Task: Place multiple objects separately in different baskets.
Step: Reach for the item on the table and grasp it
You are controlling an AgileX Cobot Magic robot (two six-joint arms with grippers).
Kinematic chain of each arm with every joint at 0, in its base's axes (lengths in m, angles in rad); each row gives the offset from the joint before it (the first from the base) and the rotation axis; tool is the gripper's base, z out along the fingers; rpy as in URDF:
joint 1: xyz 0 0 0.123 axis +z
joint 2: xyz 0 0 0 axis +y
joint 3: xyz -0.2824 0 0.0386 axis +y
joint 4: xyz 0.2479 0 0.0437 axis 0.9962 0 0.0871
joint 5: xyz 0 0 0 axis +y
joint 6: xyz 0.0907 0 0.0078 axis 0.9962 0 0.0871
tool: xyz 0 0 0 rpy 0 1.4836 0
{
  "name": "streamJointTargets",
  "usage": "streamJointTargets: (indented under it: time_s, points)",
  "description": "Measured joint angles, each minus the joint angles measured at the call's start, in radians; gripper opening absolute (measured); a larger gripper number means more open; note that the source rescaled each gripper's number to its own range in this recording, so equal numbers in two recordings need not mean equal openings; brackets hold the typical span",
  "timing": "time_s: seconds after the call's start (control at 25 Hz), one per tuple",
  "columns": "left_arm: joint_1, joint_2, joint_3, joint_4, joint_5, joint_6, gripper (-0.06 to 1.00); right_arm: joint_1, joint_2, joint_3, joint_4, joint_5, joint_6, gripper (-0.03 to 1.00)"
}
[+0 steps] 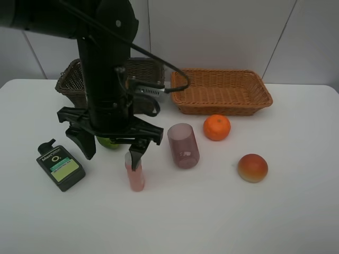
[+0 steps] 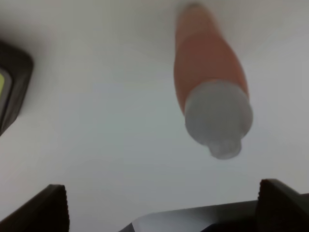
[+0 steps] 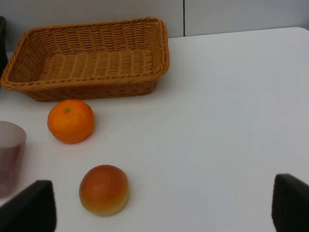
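Note:
My left gripper (image 1: pixel 111 153) is open above the table, with nothing between the jaws. The pink white-capped bottle (image 1: pixel 135 179) stands upright just below its right fingertip. In the left wrist view (image 2: pixel 164 208) the bottle (image 2: pixel 207 77) sits off-centre toward one finger. The green oval fruit (image 1: pixel 109 142) lies behind the gripper, mostly hidden. The flat black green-labelled bottle (image 1: pixel 61 166) lies to the left. The purple cup (image 1: pixel 184 146), the orange (image 1: pixel 217 127) and the red-orange fruit (image 1: pixel 252 168) lie to the right. My right gripper (image 3: pixel 161 208) is open and empty, out of the high view.
The dark brown basket (image 1: pixel 71 79) stands at the back, partly hidden by my left arm. The light tan basket (image 1: pixel 222 92) is beside it on the right and holds nothing; it also shows in the right wrist view (image 3: pixel 87 63). A cable loops over between them.

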Motion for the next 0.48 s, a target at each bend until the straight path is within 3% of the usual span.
streamJointTargets:
  time_s: [0.48]
  points:
    - [0.000,0.017,0.011,-0.004,-0.120,-0.014,1.00,0.000,0.000,0.000,0.000,0.000,0.000,0.94]
